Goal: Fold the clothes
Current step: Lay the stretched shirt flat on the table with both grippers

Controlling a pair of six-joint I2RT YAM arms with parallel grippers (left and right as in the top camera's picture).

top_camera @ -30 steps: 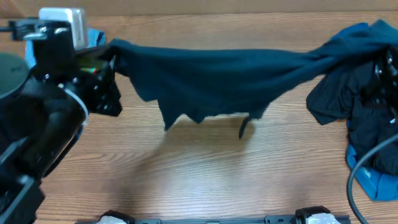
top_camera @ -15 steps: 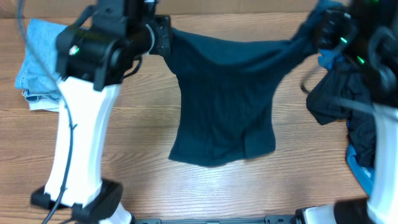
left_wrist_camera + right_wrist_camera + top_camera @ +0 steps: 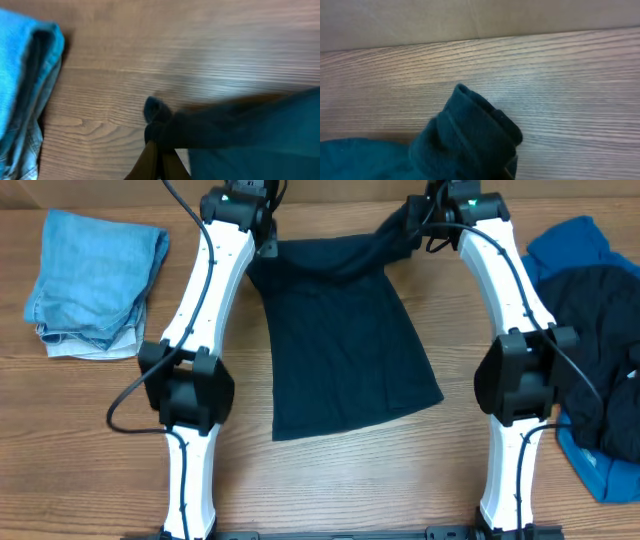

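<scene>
Since 0.5 seconds ago both arms have swung to the far edge, and the shirt (image 3: 345, 350), then hanging between them, has its near part on the table (image 3: 330, 490), its far end still held up. The left gripper (image 3: 160, 150) is pressed together on 1 far corner. The right gripper (image 3: 428, 218) has the other sleeve bunched over it, and its jaws still pinch the cloth. The shirt lies between the 2 arms, hem toward the near edge, both far corners lifted. This looks like spreading before the fold. Next calls for freeing both corners, then gripping 1 side to fold it across. The pile (image 3: 590, 320) lies at right.
</scene>
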